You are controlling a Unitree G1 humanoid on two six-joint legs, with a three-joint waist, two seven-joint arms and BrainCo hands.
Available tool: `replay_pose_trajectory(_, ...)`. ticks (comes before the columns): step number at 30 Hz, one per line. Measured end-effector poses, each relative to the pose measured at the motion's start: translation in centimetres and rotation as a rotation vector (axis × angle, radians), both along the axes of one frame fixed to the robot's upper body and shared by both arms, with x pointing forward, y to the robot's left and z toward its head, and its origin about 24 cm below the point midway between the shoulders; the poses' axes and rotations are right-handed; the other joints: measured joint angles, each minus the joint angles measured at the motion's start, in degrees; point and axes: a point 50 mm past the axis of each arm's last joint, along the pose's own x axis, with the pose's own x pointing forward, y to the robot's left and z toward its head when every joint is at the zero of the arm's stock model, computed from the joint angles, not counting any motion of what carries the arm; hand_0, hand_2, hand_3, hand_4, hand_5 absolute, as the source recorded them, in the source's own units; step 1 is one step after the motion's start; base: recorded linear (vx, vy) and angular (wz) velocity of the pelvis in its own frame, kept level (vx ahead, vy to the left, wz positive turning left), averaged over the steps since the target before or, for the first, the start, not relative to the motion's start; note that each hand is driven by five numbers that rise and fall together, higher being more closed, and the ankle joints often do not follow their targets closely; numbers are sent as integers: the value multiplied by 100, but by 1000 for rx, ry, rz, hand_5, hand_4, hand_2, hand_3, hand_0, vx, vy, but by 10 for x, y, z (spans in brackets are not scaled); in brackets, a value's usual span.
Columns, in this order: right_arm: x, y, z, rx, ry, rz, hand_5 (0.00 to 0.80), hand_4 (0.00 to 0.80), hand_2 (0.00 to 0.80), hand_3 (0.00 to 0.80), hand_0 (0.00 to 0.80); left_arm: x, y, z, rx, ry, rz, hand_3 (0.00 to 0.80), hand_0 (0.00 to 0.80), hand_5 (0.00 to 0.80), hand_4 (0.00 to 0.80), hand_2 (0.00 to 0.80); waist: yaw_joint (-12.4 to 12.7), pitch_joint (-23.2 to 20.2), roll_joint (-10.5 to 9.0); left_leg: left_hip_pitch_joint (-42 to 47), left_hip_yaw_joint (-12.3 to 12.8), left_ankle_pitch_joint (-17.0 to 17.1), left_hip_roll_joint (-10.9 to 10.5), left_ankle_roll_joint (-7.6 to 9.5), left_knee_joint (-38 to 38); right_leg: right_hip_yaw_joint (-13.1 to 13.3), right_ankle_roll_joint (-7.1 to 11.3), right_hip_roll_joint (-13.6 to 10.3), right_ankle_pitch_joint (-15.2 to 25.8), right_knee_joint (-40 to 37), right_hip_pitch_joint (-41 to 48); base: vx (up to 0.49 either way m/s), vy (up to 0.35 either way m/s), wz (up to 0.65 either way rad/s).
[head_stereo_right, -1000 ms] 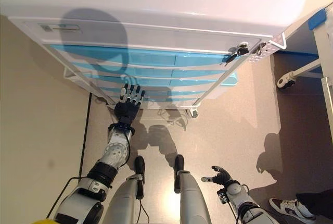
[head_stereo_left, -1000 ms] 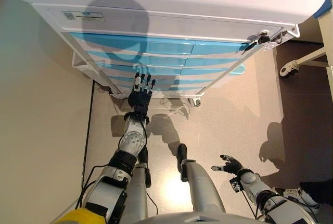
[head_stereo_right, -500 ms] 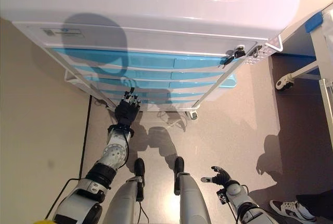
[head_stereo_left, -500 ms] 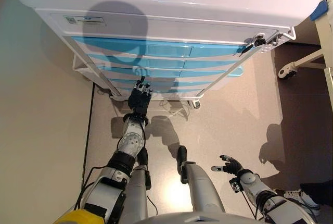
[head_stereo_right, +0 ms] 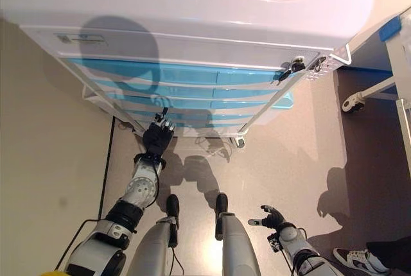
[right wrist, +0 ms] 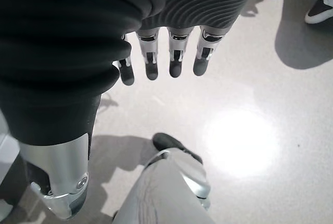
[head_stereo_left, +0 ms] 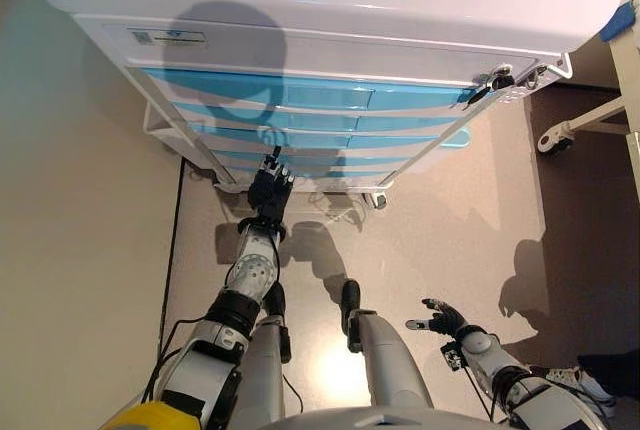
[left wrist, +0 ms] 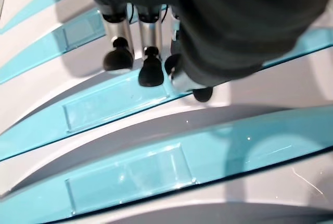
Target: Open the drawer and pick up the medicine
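A white medical cart with a stack of light-blue drawers [head_stereo_left: 300,100] stands ahead on the speckled beige floor [head_stereo_left: 440,230], its drawer fronts facing the robot. A plain cream wall [head_stereo_left: 70,230] runs along the cart's left side. The left robot hand [head_stereo_left: 270,182] is up at the lower drawers [left wrist: 119,104], left of the cart's middle (contact cannot be told). The right robot hand [head_stereo_left: 440,318] hangs low on the right, well apart from the cart. A white caster on a frame leg [head_stereo_left: 552,135] sits right of the cart; a person's white shoe [right wrist: 323,0] is on the floor at far right.
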Motion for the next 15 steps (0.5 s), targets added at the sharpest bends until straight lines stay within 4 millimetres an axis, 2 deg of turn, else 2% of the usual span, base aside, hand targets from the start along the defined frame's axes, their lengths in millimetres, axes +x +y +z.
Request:
replay_pose_trajectory(4, 0, 0, 0, -5, 1, 6, 0, 0, 0, 0, 0, 0, -1, 0, 8, 0, -7, 800, 800, 800, 800, 800, -1, 0, 0, 1, -13, 1, 0, -1, -4, -10, 0, 1, 0, 0, 4, 0, 0, 0)
replay_pose_trajectory(5, 0, 0, 0, -5, 1, 7, 0, 0, 0, 0, 0, 0, -1, 0, 9, 0, -9, 565, 565, 565, 565, 565, -2, 0, 0, 1, -14, 1, 0, -1, -7, -11, 0, 1, 0, -2, 5, 0, 0, 0)
replay_pose_trajectory(6, 0, 0, 0, -5, 1, 7, 0, 0, 0, 0, 0, 0, -2, 0, 9, 0, -10, 226, 226, 226, 226, 226, -3, 0, -1, 1, -15, 1, 0, -1, -7, -11, 0, 0, 0, -3, 5, 0, 0, 0)
replay_pose_trajectory(8, 0, 0, 0, -5, 1, 7, 0, 0, 0, 0, 0, 0, -2, 0, 11, 0, -11, 0, 0, 0, 0, 0, -5, 0, -1, 4, -15, 1, 1, -1, -12, -11, 0, 4, 0, -26, 15, 0, 0, 0)
replay_pose_trajectory(9, 0, 0, 0, -5, 1, 6, 0, 0, 0, 0, 0, 0, -2, 0, 11, 0, -10, 72, 72, 72, 72, 72, -9, 0, -1, 8, -15, 1, 2, -1, -14, -12, 0, 4, 0, -35, 21, 0, 0, 0)
replay_pose_trajectory(10, 0, 0, 0, -5, 1, 6, 0, 0, 0, 0, 0, 0, -2, 0, 11, 0, -10, 72, 72, 72, 72, 72, -9, 0, -1, 10, -15, 1, 2, -1, -15, -13, 0, 4, 0, -36, 25, 0, 0, 0)
replay_pose_trajectory(11, 0, 0, 0, -5, 1, 6, 0, 0, 0, 0, 0, 0, -2, 0, 13, 1, -10, 201, 201, 201, 201, 201, -8, 0, -1, 11, -16, 1, 2, -1, -16, -13, 0, 5, 0, -37, 26, 0, 0, 0)
replay_pose_trajectory(12, 0, 0, 0, -5, 1, 6, 0, 0, 0, 0, 0, 0, -2, 0, 13, 1, -10, 267, 267, 267, 267, 267, -8, 1, -1, 11, -16, 1, 2, -1, -16, -13, 0, 5, 0, -38, 26, 0, 0, 0)
replay_pose_trajectory(14, 0, 0, 0, -5, 1, 6, 0, 0, 0, 0, 0, 0, -2, -1, 13, 5, -7, 201, 201, 201, 201, 201, -11, 1, -1, 13, -16, 1, 2, -1, -20, -13, 0, 4, 0, -42, 28, 0, 0, 0)
replay_pose_trajectory(15, 0, 0, 0, -5, 2, 5, 0, 0, 0, 0, 0, 0, -2, -1, 13, 6, -6, 0, 0, 0, 0, 0, -10, 1, -2, 15, -16, 1, 2, -1, -20, -13, 0, 6, 0, -47, 32, 0, 0, 0)
